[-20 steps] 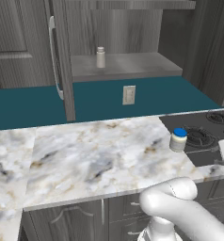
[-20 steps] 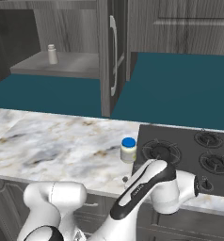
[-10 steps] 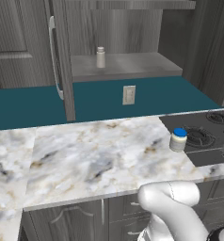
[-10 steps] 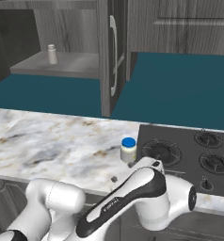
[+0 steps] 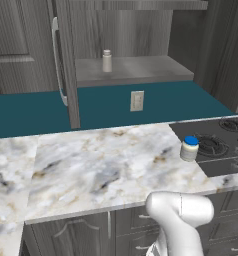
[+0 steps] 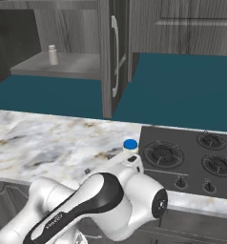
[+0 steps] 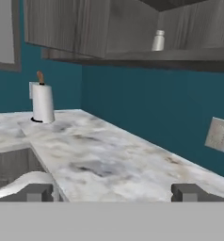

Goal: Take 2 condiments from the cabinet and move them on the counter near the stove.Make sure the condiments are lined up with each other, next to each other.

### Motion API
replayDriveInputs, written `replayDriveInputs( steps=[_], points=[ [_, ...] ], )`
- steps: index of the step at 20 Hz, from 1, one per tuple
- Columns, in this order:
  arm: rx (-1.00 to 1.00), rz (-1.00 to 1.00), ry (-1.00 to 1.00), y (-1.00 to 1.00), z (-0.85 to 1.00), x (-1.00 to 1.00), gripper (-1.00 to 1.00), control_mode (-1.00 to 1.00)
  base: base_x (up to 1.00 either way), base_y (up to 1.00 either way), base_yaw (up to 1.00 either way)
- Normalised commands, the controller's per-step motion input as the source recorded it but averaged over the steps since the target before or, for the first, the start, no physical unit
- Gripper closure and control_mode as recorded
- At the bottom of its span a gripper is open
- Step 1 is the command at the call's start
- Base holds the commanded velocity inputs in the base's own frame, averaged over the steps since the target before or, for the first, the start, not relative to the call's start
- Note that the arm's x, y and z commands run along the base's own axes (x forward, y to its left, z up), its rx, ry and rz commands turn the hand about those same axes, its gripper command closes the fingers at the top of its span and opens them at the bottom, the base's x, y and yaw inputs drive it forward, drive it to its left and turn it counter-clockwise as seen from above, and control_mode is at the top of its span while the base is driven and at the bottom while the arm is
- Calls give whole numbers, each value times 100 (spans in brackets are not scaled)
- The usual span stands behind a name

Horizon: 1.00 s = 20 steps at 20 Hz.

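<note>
The squat cream-white jar (image 5: pixel 189 148) with a blue lid stands upright on the marble counter (image 5: pixel 106 165), right beside the black stove (image 5: pixel 222 145). From the right side the jar (image 6: pixel 130 144) peeks over my arm. The slim pale grey shaker (image 5: pixel 107 61) stands on the inner shelf of the open cabinet (image 5: pixel 136 70); it is seen too as shaker (image 6: pixel 53 55) and shaker (image 7: pixel 157 40). My gripper (image 7: pixel 113 193) is open with nothing between its fingertips (image 7: pixel 189 192), low at the counter's edge and well away from both condiments.
The cabinet door (image 5: pixel 61 65) hangs open with its long silver handle. A paper towel roll (image 7: pixel 42 102) stands at the far end of the counter, by the wall. A wall outlet (image 5: pixel 136 100) sits under the shelf. Drawers (image 5: pixel 231 210) lie below the counter.
My arm has pulled back and swung lower in front of the counter, looming larger in the right base view. The jar and the shaker have not moved.
</note>
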Motion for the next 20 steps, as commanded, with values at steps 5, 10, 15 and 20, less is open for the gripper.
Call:
replayDriveInputs(
  steps=[5,10,15,20],
  points=[
    [0,-14,0,75,60,-11,-100,-100,0,0,0],
    [0,-15,1,68,60,-1,-100,-100,0,0,0],
    [0,-12,7,58,47,11,-100,-100,0,0,0],
    [0,-7,8,51,29,39,-100,-100,0,0,0]
  ],
)
